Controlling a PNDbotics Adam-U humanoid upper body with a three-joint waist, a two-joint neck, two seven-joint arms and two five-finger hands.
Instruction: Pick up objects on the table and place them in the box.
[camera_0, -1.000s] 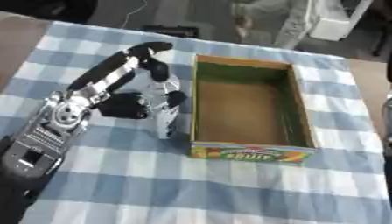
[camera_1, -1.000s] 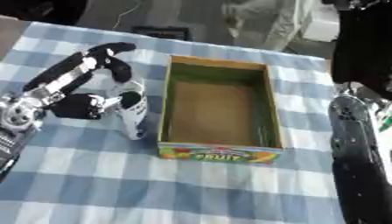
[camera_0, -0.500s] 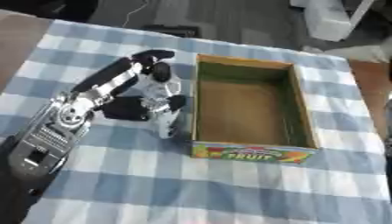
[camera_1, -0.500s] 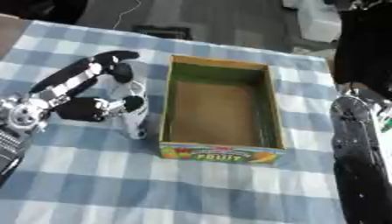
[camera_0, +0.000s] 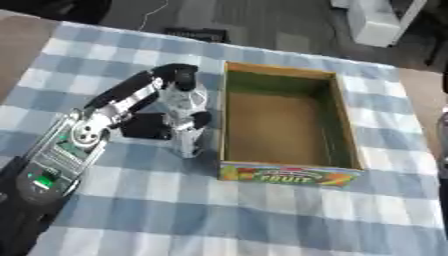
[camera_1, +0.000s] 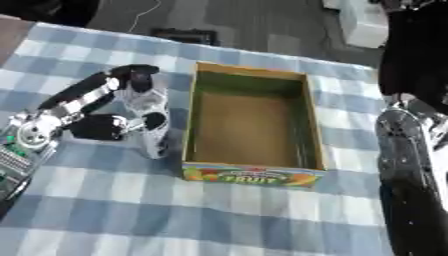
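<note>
Item not yet in hand: one pale, silvery bottle-shaped object, standing roughly upright at centre-left of the frame, just beside the left wall of the box; I cannot make out its label or cap. Hand at the item: my left hand, arm entering from the lower left corner, dark fingers open around the top and side of the object, so I log the hand as not yet grasping it. The base is still on the cloth. Receptacle: open cardboard box, centre of the frame, green inner walls, brown floor, a fruit print along the near face; nothing shows inside it. Support: tabletop covered in blue-and-white check cloth, no other loose objects visible on it. Second arm: my right forearm runs down the right edge of the right eye view; its hand shows there too, so I record it as open. Step, by my judgement: grasp not yet made, transfer pending, task near its start with the box unfilled. Next move calls for grasping the object, lifting it above the near wall's rim, carrying it rightward over the brown floor, then lowering and letting go; the closeness to the wall leaves little room for a sideways swing before height is gained.
</note>
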